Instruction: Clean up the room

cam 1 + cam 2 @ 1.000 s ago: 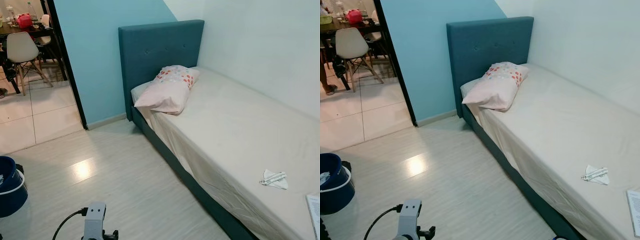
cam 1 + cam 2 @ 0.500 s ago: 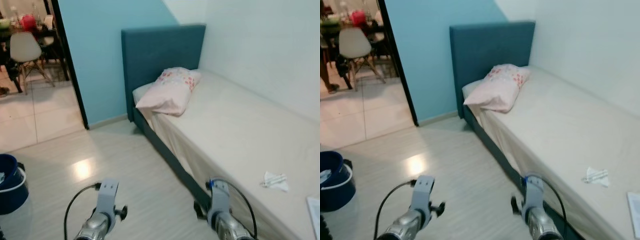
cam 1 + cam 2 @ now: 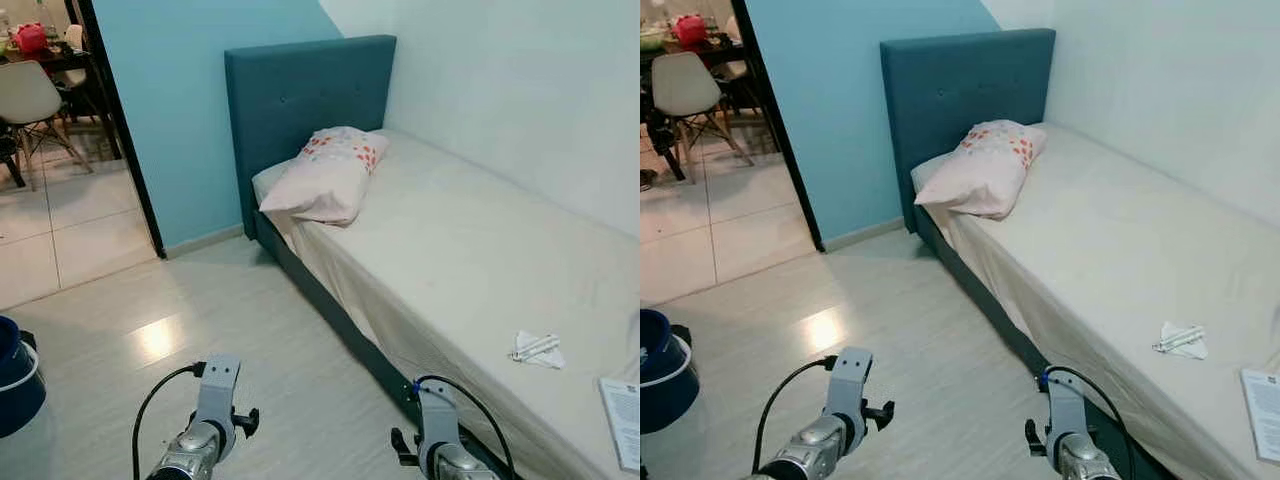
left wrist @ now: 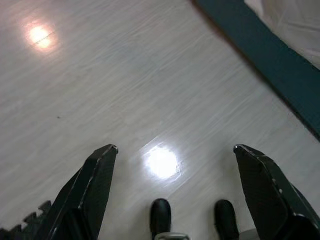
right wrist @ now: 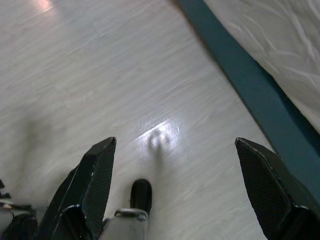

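A crumpled white wrapper [image 3: 537, 348] lies on the bed's beige sheet [image 3: 470, 240], near its right part. A printed paper sheet [image 3: 624, 422] rests at the bed's near right corner. A pink dotted pillow [image 3: 325, 177] leans at the teal headboard [image 3: 305, 95]. My left gripper [image 4: 172, 155] hangs open over the pale wood floor [image 4: 125, 75], holding nothing. My right gripper [image 5: 175, 147] is open too, above the floor beside the teal bed base [image 5: 250, 85]. Both wrists, the left wrist [image 3: 207, 425] and the right wrist [image 3: 436, 440], show at the bottom of the eye views.
A dark blue bin [image 3: 15, 375] stands on the floor at the left. A doorway on the left opens to a tiled room with a white chair [image 3: 25, 95] and a table. White wall runs along the bed's far side.
Both arms have risen into view at the bottom, the right one appearing after the left. The camera has shifted, so the bed and bin sit a little further left.
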Robot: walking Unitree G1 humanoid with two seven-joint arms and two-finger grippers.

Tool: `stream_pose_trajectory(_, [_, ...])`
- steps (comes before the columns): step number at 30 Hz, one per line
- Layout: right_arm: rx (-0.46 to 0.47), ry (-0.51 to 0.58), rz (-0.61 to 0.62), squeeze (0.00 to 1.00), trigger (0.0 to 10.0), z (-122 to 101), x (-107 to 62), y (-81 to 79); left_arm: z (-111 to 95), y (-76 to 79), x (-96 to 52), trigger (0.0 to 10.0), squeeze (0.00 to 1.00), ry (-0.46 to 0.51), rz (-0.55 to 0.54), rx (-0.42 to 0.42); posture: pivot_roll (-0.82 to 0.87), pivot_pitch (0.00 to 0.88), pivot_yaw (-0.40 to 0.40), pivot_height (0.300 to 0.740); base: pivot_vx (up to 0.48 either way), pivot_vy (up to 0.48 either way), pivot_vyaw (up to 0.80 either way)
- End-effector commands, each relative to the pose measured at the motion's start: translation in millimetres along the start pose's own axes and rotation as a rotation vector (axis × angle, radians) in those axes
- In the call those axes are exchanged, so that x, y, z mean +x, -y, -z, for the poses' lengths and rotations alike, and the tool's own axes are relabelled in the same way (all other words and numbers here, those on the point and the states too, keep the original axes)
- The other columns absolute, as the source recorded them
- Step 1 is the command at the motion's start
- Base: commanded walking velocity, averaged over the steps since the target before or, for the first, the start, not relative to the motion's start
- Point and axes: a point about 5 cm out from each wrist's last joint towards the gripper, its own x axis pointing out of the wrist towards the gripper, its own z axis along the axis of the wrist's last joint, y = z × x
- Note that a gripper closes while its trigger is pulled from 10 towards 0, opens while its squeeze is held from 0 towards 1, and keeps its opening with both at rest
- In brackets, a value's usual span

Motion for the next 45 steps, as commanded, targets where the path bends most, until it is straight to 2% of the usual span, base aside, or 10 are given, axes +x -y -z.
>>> stream_pose_trajectory(1, [0.005, 0.009, -0.021, 0.00, 10.0, 2, -0.8, 1.7, -2, -6.1, -0.2, 10.0, 0.00, 0.000, -0.008, -0.014, 0.10, 0.000, -0.043, 0.740, 0.300, 0.000, 0.00])
stream_pose_trajectory(7, [-0.027, 0.017, -0.060, 0.00, 10.0, 3, -1.5, 1.3, -3, -7.9, -0.2, 10.0, 0.00, 0.008, -0.028, -0.073, 0.10, 0.000, -0.043, 0.740, 0.459, 0.000, 0.00])
stream_pose_trajectory(19, [-0.050, 0.041, -0.087, 0.00, 10.0, 0, -2.0, 2.6, -8, -1.9, 1.3, 10.0, 0.00, 0.026, 0.002, -0.066, 0.09, 0.000, -0.038, 0.740, 0.474, 0.000, 0.66])
stream_pose_trajectory(26, [-0.059, 0.048, -0.080, 0.00, 10.0, -1, -1.8, 1.9, -10, -0.3, 1.8, 10.0, 0.00, 0.034, 0.013, -0.062, 0.09, 0.000, -0.034, 0.740, 0.421, 0.000, 0.00])
stream_pose_trajectory(32, [-0.062, 0.047, -0.057, 0.00, 10.0, -1, -1.4, 1.0, -16, 2.5, 2.8, 10.0, 0.00, 0.058, 0.043, -0.029, 0.09, 0.000, -0.029, 0.740, 0.424, 0.000, 0.00])
stream_pose_trajectory(41, [-0.042, 0.038, -0.061, 0.00, 10.0, 4, -1.6, -3.1, 11, -5.1, -3.1, 10.0, 0.00, -0.035, 0.016, -0.063, 0.08, 0.000, -0.031, 0.740, 0.431, 0.000, 0.00])
stream_pose_trajectory(45, [-0.039, 0.034, -0.057, 0.00, 10.0, 5, -1.9, -2.5, 14, -5.7, -4.1, 10.0, 0.00, -0.042, 0.018, -0.061, 0.08, 0.000, -0.031, 0.740, 0.431, 0.000, 0.00])
